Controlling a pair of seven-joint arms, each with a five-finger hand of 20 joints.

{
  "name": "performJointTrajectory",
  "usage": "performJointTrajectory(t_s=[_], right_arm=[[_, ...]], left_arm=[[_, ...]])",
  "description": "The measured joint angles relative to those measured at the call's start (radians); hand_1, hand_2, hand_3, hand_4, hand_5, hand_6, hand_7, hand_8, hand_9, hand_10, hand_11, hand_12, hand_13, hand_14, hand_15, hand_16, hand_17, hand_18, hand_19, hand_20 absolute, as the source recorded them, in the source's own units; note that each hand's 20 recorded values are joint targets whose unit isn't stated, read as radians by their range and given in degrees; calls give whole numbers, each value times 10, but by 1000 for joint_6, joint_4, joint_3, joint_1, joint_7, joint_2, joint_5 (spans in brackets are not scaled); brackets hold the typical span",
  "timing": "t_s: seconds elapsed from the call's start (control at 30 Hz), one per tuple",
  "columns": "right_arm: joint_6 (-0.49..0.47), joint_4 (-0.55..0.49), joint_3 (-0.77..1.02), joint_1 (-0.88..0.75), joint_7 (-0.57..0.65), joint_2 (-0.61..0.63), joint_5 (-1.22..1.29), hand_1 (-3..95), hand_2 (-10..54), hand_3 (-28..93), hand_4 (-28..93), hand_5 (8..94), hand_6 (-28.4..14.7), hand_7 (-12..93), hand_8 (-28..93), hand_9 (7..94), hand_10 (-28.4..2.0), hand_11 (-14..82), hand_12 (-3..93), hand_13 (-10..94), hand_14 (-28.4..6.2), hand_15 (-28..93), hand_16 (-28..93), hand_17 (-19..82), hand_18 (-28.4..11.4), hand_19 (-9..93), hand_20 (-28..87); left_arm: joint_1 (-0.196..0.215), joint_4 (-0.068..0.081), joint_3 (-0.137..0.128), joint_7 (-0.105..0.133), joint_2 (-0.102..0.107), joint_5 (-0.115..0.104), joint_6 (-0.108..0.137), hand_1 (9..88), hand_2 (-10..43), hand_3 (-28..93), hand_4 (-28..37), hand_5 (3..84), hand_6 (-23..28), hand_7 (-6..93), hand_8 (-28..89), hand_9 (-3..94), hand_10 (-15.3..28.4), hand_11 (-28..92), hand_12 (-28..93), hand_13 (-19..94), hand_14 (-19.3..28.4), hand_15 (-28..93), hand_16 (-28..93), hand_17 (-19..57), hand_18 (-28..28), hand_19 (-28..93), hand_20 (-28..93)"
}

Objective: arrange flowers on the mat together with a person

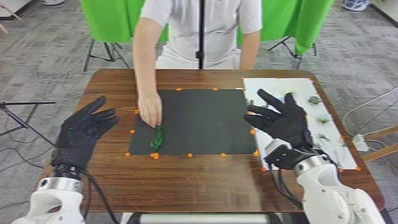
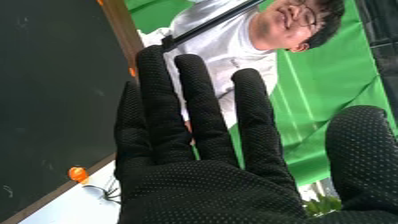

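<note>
A slender, deep-green leafy sprig (image 1: 157, 139) lies lengthwise on the black mat (image 1: 206, 121), near its left edge, slightly wavy and narrow, its far end at a person's hand (image 1: 149, 111). Left of the mat, the left hand (image 1: 78, 134) is open, fingers relaxed; at the mat's right edge, the right hand (image 1: 290, 125) is open too, fingers extended.
</note>
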Motion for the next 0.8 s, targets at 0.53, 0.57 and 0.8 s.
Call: performJointTrajectory(t_s=[0.53, 0.57, 0.8], right_arm=[[21, -2, -11, 8, -18, 18, -40, 135, 169, 689, -270, 422, 14, 145, -131, 520, -173, 186, 140, 425, -183, 415, 118, 70, -203, 459, 190], [25, -3, -11, 9, -18, 20, -49, 138, 166, 691, -269, 422, 14, 145, -131, 521, -173, 188, 141, 427, -183, 418, 116, 71, -204, 463, 191], [68, -25, -10, 5, -16, 34, -133, 197, 103, 720, -260, 436, 6, 170, -138, 550, -167, 244, 150, 480, -168, 493, 109, 106, -214, 517, 195]], left_arm=[[-1, 1, -2, 21, 0, 1, -1, 274, 117, 714, -203, 421, 116, 84, -69, 424, 219, 277, 117, 318, 273, 561, -80, -39, 270, 655, -28], [-1, 1, -1, 24, 1, 1, -1, 273, 117, 715, -203, 421, 117, 83, -69, 424, 219, 277, 117, 318, 273, 561, -80, -39, 270, 655, -28], [-1, 1, 0, 34, 8, -2, -1, 273, 117, 715, -203, 421, 117, 83, -69, 423, 220, 276, 117, 317, 273, 560, -80, -39, 270, 654, -27]])
